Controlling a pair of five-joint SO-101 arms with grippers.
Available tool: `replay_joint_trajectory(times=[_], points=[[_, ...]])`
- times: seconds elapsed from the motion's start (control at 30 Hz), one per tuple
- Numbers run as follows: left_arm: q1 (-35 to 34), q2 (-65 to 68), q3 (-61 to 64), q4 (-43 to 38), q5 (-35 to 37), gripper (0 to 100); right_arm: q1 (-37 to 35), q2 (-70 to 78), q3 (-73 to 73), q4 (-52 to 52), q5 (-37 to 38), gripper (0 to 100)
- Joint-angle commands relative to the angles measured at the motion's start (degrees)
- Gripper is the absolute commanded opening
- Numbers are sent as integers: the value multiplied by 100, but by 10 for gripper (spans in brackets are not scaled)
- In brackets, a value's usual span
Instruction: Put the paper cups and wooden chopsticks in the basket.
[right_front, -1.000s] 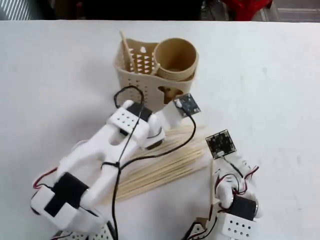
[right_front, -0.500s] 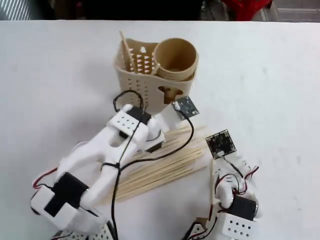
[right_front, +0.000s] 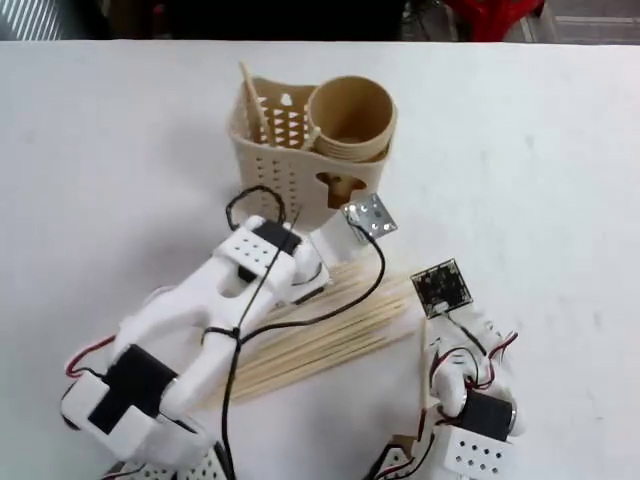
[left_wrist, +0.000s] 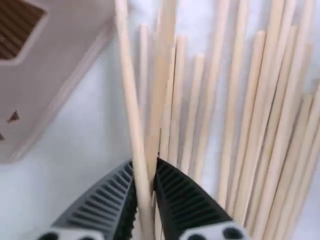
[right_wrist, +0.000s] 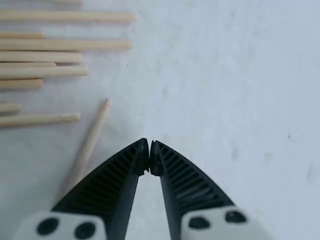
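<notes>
Left gripper (left_wrist: 145, 172) clamped on two chopsticks (left_wrist: 129, 100) at the edge of the chopstick pile (right_front: 330, 335), just beside the basket (right_front: 262, 165). Risk: the thin stick pivots or slips in the pinch, neighbours touching the jaws get dragged, or the near basket wall catches them. Paper cups (right_front: 350, 120) sit inside the basket; right gripper (right_wrist: 149, 150) is closed on nothing over the table (right_wrist: 240, 75), beside a stray chopstick (right_wrist: 86, 147)

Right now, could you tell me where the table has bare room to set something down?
The table is bare in two wide patches: left of the basket and right of it, past the paper cups. The near side of the basket is crowded: the chopsticks lie fanned there, with the left gripper shut on two and the right gripper beside them.
</notes>
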Motion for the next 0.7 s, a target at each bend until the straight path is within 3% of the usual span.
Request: replay_joint_trajectory(times=[0.0, 0.17, 0.33, 0.67], points=[[84, -321, -211, 44, 62, 22, -48, -31, 114, -66, 62, 18], [277, -321, -1011, 1020, 53, 22, -48, -31, 114, -66, 62, 18], [690, -268, -1196, 1468, 70, 28, -48, -31, 114, -66, 62, 18], [215, -277, -360, 695, 35, 102, -48, -31, 114, -57, 62, 18]])
